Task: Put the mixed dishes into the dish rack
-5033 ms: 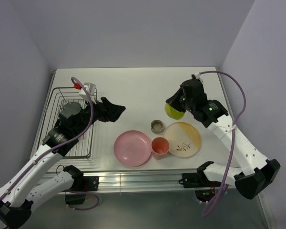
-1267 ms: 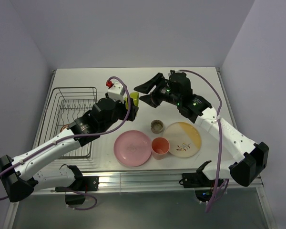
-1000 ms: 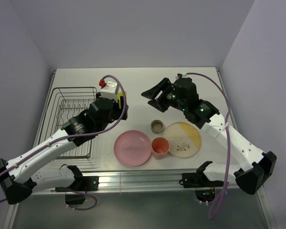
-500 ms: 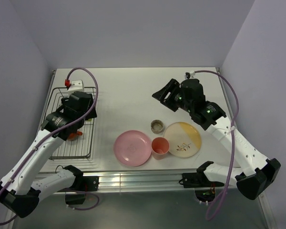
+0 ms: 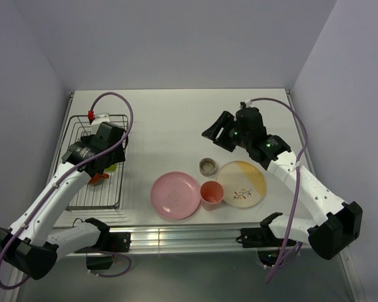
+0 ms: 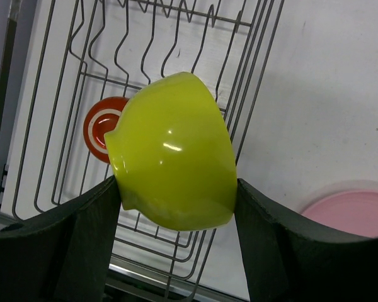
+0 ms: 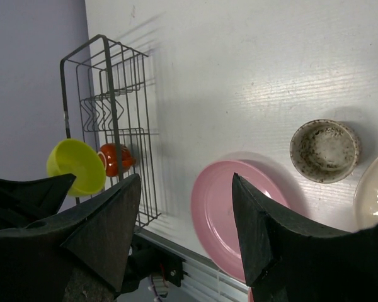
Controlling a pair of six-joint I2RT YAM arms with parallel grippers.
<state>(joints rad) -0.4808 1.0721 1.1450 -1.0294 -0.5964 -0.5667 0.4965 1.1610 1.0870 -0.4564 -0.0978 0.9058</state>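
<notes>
Lime-green bowl [image 6: 173, 154] is clamped between the two dark fingers [image 6: 88, 245] of the left gripper [image 6: 176, 189], which presses on its outer wall from either side, the jaws spread about as wide as the bowl. It is tipped on its side and hangs over the near right part of the dish rack [image 5: 91, 200], the dark wire frame at the left edge of the white table [image 5: 176, 119]; whether it touches the wires cannot be told. Just to its left, inside the rack, sits the dark red-orange mug [image 6: 97, 129], one round end with a pale ring turned up toward the wrist camera. The other four dishes lie on the table, well to the right of the rack and toward the near edge. The pink plate [image 5: 175, 195] is leftmost, and the salmon-pink cup [image 5: 211, 192] stands upright at its right edge. Right of the cup lies the cream-and-orange plate with leaf sprig [image 5: 241, 182]. The small grey-tan cup [image 5: 208, 166] stands just beyond the salmon-pink one, its mouth up. The right gripper [image 7: 186, 182] hovers above bare table farther back than these dishes, its jaws wide apart with nothing between them.
</notes>
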